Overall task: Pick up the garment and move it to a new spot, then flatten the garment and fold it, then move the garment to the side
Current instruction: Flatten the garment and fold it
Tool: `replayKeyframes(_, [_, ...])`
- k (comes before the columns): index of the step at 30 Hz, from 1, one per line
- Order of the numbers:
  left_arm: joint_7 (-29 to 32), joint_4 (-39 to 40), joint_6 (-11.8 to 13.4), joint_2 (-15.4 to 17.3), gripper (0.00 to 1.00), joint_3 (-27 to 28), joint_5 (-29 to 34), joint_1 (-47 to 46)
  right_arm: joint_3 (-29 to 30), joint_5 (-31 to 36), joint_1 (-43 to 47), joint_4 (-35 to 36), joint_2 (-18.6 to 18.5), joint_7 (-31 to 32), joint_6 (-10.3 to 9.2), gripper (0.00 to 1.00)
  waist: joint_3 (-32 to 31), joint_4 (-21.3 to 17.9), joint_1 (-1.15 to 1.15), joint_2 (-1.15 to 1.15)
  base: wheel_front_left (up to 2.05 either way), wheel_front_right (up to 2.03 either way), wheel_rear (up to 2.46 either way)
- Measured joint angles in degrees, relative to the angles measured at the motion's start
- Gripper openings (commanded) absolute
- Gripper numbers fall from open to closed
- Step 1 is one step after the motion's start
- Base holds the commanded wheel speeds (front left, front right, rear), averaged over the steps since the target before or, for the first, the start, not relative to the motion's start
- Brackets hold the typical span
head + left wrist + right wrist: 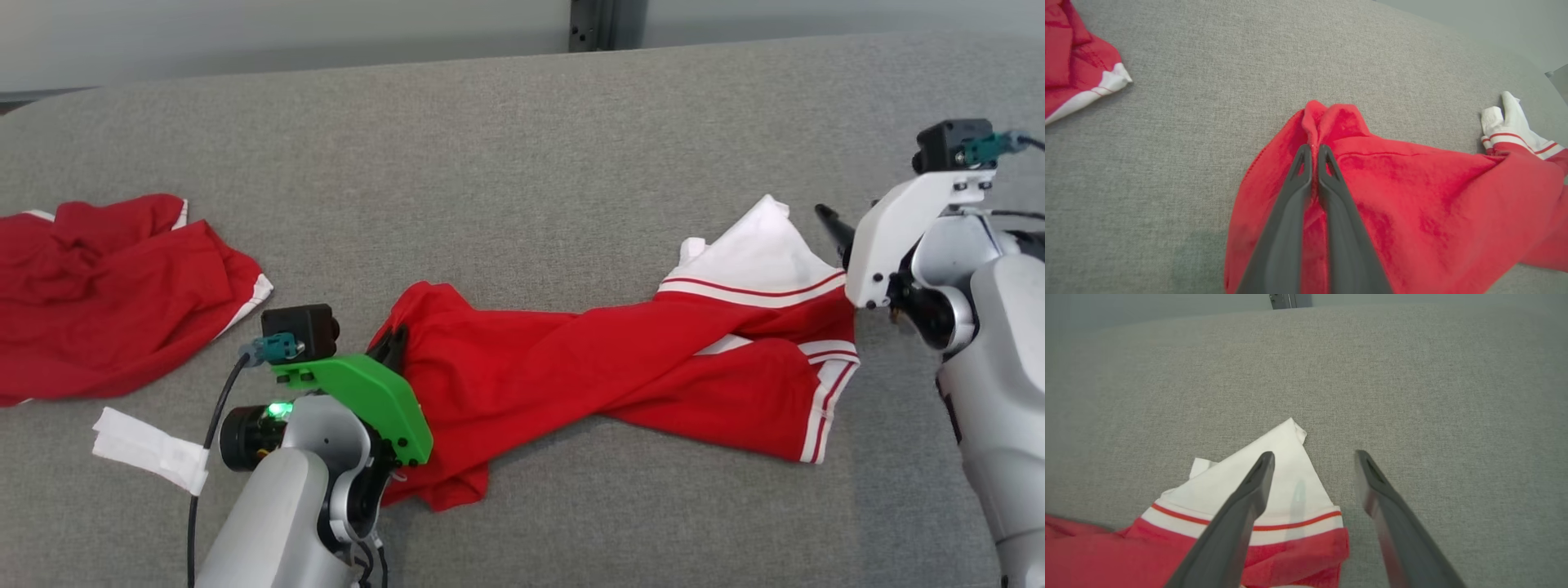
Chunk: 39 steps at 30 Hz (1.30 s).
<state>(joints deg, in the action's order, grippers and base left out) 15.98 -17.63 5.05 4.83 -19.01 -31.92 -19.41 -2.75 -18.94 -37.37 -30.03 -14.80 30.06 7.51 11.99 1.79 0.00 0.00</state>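
Observation:
The garment (588, 367) is a red shirt with white, red-striped trim, lying twisted across the middle of the grey surface. My left gripper (1314, 151) is shut on a pinched fold of the garment (1412, 196) at its left end; in the head view that gripper (393, 343) sits at the cloth's left edge. My right gripper (1314, 457) hangs open above the white collar end of the garment (1274, 473), its left finger over the white cloth and its right finger over bare surface. One dark fingertip (829, 219) of the right gripper shows in the head view by the white corner.
A second red garment (106, 286) lies crumpled at the far left, also seen as a red garment (1069, 61) in the left wrist view. A white strip (151, 447) lies by my left forearm. The grey upholstered surface (522, 147) stretches back to a pale wall.

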Motion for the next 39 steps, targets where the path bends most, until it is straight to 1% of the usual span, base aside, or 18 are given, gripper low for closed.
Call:
replayKeyframes(4, [0.1, 1.2, -0.2, -0.5, 0.0, -1.7, 0.3, -1.0, 0.0, 1.6, -4.8, -5.3, -0.3, 4.0, -0.02, 1.0, 2.0, 1.8, 0.0, 0.0, 0.0, 0.0, 0.0])
replayKeyframes(9, [-0.1, 2.4, -0.3, -1.0, 0.0, -3.3, 0.1, -1.8, -0.7, 2.1, -7.5, -10.1, -0.8, 8.1, 0.0, 1.0, 4.5, 3.9, 0.0, 0.0, 0.0, 0.0, 0.0])
replayKeyframes(15, [-0.7, 2.6, -0.2, -1.5, 0.0, -4.4, -0.8, -2.4, -1.8, 1.7, -7.9, -12.4, -1.8, 10.9, -0.03, 1.0, 6.4, 6.0, 0.0, 0.0, 0.0, 0.0, 0.0])
replayKeyframes(16, [-0.8, 2.6, -0.2, -1.5, 0.0, -4.5, -1.1, -2.4, -2.2, 1.3, -7.8, -12.4, -2.0, 11.7, -0.04, 0.96, 6.7, 6.2, 0.0, 0.0, 0.0, 0.0, 0.0])
replayKeyframes(17, [-1.0, 2.6, 0.0, -1.5, 0.0, -4.5, -1.3, -2.4, -2.5, 0.9, -7.8, -12.4, -2.1, 12.3, -0.05, 0.47, 6.8, 6.3, 0.0, 0.0, 0.0, 0.0, 0.0])
replayKeyframes(18, [-1.0, 2.6, 0.0, -1.5, 0.0, -4.5, -1.4, -2.4, -2.9, 0.5, -7.8, -12.2, -2.2, 12.6, -0.07, 0.0, 6.8, 6.2, 0.0, 0.0, 0.0, 0.0, 0.0])
replayKeyframes(21, [-1.4, 2.5, 0.1, -1.5, 0.0, -4.2, -1.6, -2.4, -4.6, -0.5, -7.4, -11.0, -2.3, 13.0, -0.05, 0.0, 6.5, 5.7, 0.0, 0.0, 0.0, 0.0, 0.0])
replayKeyframes(25, [-2.2, 2.5, 0.6, -1.5, 0.0, -3.2, -2.6, -2.5, -5.7, -1.4, -6.2, -8.6, -2.6, 10.5, -0.02, 0.0, 5.2, 5.0, 0.0, 0.0, 0.0, 0.0, 0.0])
replayKeyframes(29, [-3.9, 2.8, 1.3, -1.6, 0.0, -1.4, -3.9, -3.7, -5.0, -2.3, -6.7, -5.0, -3.6, 5.6, -0.02, 0.0, 3.4, 4.3, 0.0, 0.0, 0.0, 0.0, 0.0])
replayKeyframes(34, [-6.2, 2.7, 2.5, -1.7, 0.0, 0.9, -6.8, -7.2, -2.4, -2.5, -9.0, -1.2, -3.8, -1.5, -0.02, 0.0, 0.7, 3.4, 0.0, 0.0, 0.0, 0.0, 0.0])
replayKeyframes(39, [-6.7, 1.6, 2.5, -1.8, 0.0, 2.2, -9.4, -12.2, -1.3, -2.6, -10.3, 1.2, -3.7, -6.4, -0.02, 0.0, -1.9, 2.5, 0.0, 0.0, 0.0, 0.0, 0.0])
